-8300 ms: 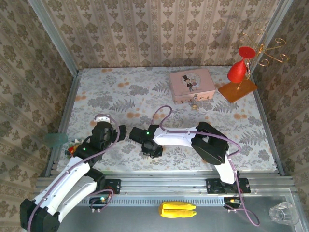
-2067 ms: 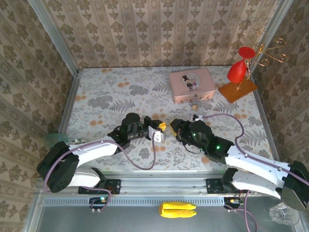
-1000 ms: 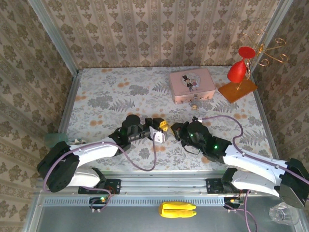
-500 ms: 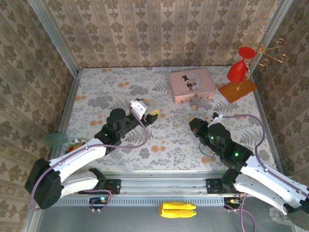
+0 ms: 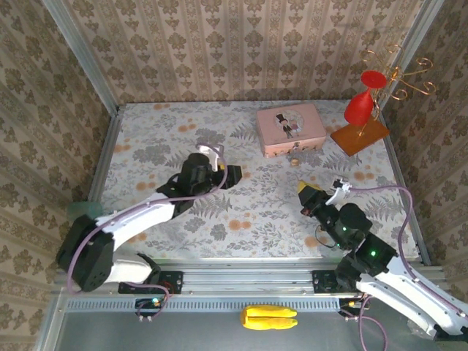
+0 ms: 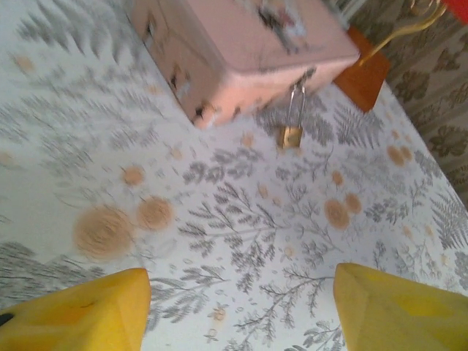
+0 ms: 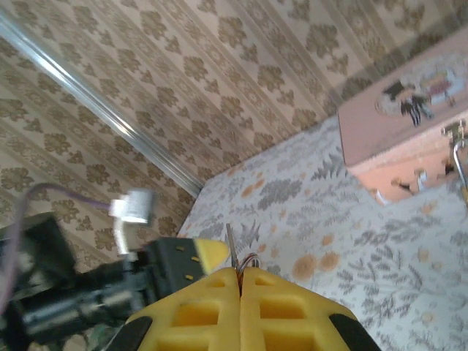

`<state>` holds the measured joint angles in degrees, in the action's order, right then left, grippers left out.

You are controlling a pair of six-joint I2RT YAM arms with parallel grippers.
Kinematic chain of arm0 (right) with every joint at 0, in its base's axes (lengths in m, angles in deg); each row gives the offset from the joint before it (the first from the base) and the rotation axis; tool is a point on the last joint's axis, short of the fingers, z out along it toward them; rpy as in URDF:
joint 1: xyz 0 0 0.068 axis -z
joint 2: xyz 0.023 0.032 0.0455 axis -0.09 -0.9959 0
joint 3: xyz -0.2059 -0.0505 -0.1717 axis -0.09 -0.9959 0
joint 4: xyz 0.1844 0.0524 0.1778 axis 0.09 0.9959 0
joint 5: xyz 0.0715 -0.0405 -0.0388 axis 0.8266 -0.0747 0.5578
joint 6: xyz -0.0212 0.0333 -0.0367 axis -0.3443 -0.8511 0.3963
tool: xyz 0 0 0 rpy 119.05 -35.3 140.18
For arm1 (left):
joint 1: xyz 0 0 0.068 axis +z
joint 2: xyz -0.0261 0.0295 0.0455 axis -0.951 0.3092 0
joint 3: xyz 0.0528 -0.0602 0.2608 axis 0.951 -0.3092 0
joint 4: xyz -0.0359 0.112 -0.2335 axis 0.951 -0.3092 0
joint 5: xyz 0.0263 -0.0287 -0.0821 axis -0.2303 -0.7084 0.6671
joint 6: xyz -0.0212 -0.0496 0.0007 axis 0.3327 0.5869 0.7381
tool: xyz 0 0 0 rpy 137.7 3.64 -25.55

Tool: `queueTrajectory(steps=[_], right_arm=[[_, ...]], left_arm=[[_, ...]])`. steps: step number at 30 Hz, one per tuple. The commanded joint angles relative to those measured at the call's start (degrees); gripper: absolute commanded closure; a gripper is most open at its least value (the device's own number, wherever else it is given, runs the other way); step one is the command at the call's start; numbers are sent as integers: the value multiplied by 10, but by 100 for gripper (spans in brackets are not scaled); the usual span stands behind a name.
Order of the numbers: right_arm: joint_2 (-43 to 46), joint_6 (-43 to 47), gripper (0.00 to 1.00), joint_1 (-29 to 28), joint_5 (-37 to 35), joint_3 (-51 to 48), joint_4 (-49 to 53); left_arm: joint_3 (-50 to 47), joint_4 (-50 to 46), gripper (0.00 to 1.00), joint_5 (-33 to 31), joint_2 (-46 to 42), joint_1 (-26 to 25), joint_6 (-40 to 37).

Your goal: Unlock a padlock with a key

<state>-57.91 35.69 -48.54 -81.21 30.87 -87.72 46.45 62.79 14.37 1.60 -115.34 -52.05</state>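
Key: pinched in closed right gripper. Left gripper: spread, empty. Padlock: on tin, seemingly locked; insertion, turning remain.

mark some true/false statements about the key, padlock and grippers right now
1. The right gripper is shut on the key. True.
2. The left gripper holds the padlock. False: its jaws are open and empty; the padlock is at the front of the pink tin.
3. The key is in the padlock. False: the key is well apart from it, in the right gripper.
4. In the top view, a red ornament stands to the right of the pink tin. True.
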Motion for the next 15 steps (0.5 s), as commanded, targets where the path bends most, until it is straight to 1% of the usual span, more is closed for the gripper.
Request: queueTrajectory(steps=[1, 5, 7, 10, 15], right_arm=[[49, 77, 100, 3, -15, -4, 43], [103, 92, 100, 3, -52, 5, 115], [127, 91, 100, 3, -68, 10, 142], [151, 93, 100, 3, -75, 19, 161], [166, 94, 100, 3, -75, 44, 198]], left_arm=[[63, 30, 28, 28, 65, -21, 50], [142, 28, 28, -2, 158, -55, 38], [181, 49, 27, -17, 216, -67, 29], [247, 60, 28, -25, 293, -73, 34], [342, 75, 27, -42, 393, -80, 25]])
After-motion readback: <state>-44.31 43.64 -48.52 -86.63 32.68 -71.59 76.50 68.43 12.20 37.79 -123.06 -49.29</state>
